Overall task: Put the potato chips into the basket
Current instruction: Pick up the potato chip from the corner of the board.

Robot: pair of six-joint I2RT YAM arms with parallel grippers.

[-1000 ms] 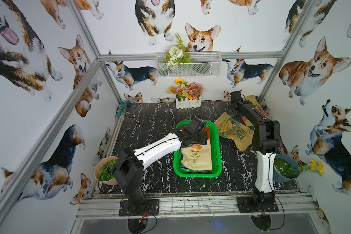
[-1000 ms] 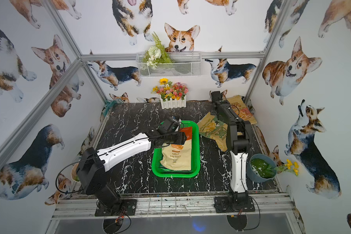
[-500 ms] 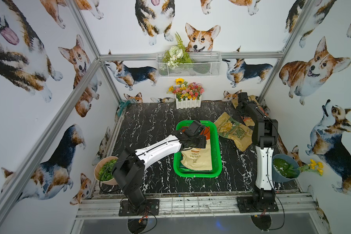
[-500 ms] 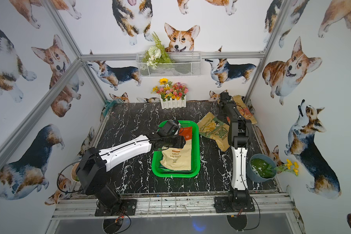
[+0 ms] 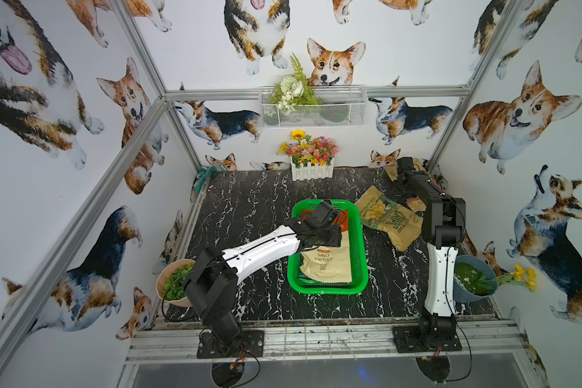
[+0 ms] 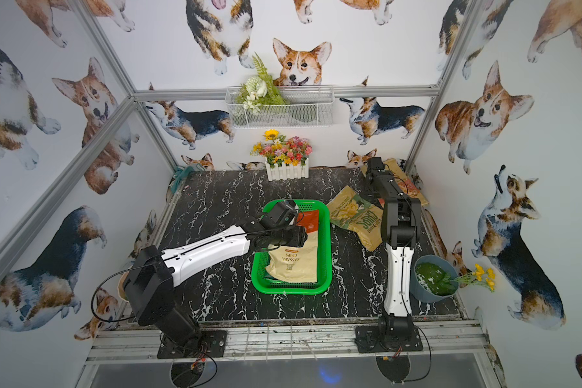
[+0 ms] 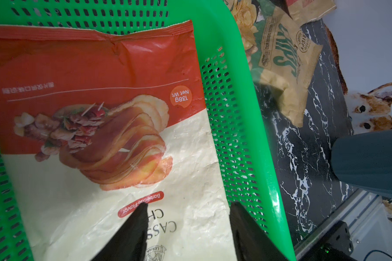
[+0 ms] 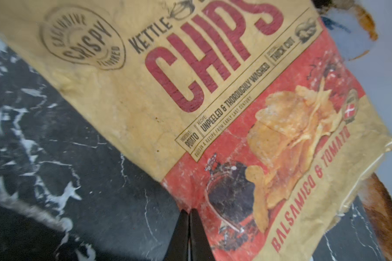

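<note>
The left arm (image 5: 259, 252) and the right arm (image 5: 439, 282) each carry one long glossy white shell (image 6: 209, 250), rounded and tapering, marked by a thin dark seam and a few small dark screw holes, while the joints and other links are boxy matt black. Both stand on flat black base plates (image 5: 231, 344), with thin black cables (image 6: 94, 302) looping off the joints and red-orange wires (image 5: 236, 361) by the bases. A black camera block (image 6: 281, 213) with a small green light (image 6: 286, 218) sits at the left wrist, and the left gripper (image 7: 188, 204) and right gripper (image 8: 189, 210) end in plain black wedge-shaped fingers (image 7: 131, 232).
</note>
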